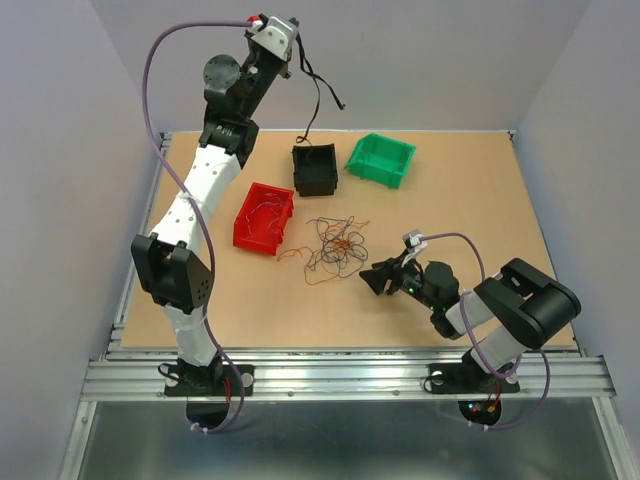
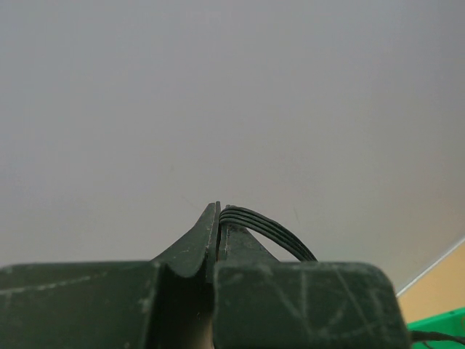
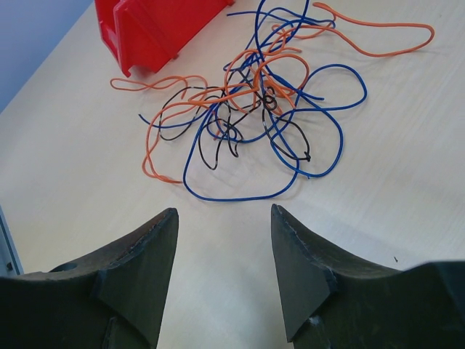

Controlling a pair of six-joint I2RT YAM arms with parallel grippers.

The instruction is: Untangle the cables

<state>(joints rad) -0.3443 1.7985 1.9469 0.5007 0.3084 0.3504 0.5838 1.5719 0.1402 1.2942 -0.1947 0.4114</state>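
The cables (image 1: 335, 245) lie as a loose tangle of thin orange, dark and black wires on the table, just right of the red bin. The right wrist view shows the tangle (image 3: 254, 109) with orange, blue and black strands. My right gripper (image 1: 377, 280) (image 3: 224, 214) rests low by the tangle's near right side, open, with nothing between its fingers. My left gripper (image 1: 294, 52) is raised high at the back, shut on a black cable (image 1: 318, 100) that hangs down toward the black bin. In the left wrist view the black strands (image 2: 269, 229) bend out of the closed left gripper (image 2: 219, 211).
A red bin (image 1: 265, 215) (image 3: 152, 29) holding a few thin wires stands left of the tangle. A black bin (image 1: 315, 168) and a green bin (image 1: 380, 160) (image 2: 443, 323) stand behind it. Walls enclose the table at the back and sides.
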